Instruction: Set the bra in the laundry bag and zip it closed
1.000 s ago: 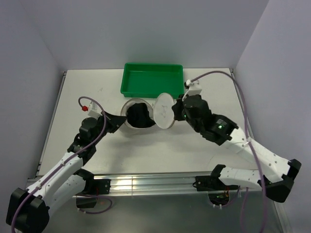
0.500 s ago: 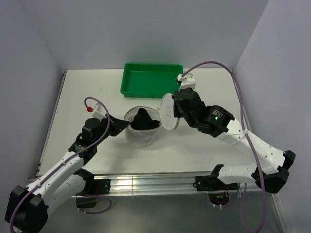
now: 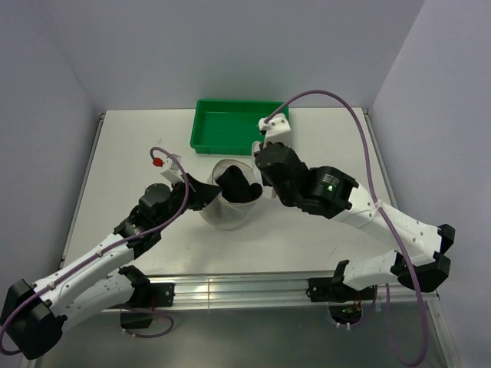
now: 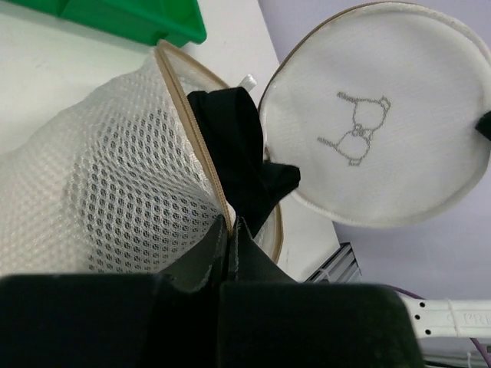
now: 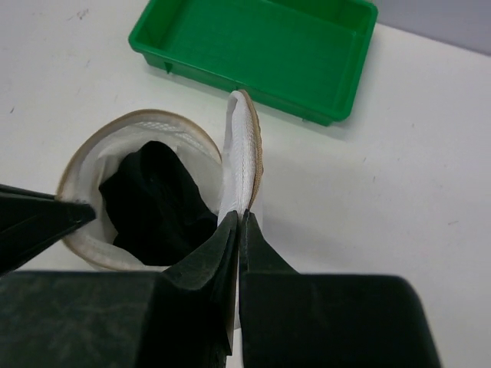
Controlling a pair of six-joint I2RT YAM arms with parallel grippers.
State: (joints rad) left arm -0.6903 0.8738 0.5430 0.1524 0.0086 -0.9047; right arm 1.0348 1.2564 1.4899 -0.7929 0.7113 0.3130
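Top external view, items logged left to right. Left gripper (image 3: 202,193): fingers pressed together on the near-left rim of the laundry bag (image 3: 224,215), pinning its tan zip tape; the left wrist view confirms the pinch, rim caught right at the fingertips. Laundry bag: standing on the table (image 3: 130,146), mouth open upward. Bra (image 3: 236,186): bundled inside the bag, just ahead of the left fingers, with a dark fold peaking above the rim on the lid side. Lid (image 4: 376,115): raised upright beside the mouth, its bra print facing the left wrist camera. Right gripper (image 3: 265,181): clamped shut on the lid's edge; the right wrist view shows the lid edge-on, running straight out from the fingertips, with the open mouth and bra to their left. Green tray (image 3: 230,126): beyond the bag, nothing in it that I can see. Judgement: the closing move swings the lid leftward from the right fingers, down onto the rim toward the left fingers, and the protruding fold could catch in the zip. The left wrist and top external views show that fold crossing the rim; I cannot place the zip pull with certainty.
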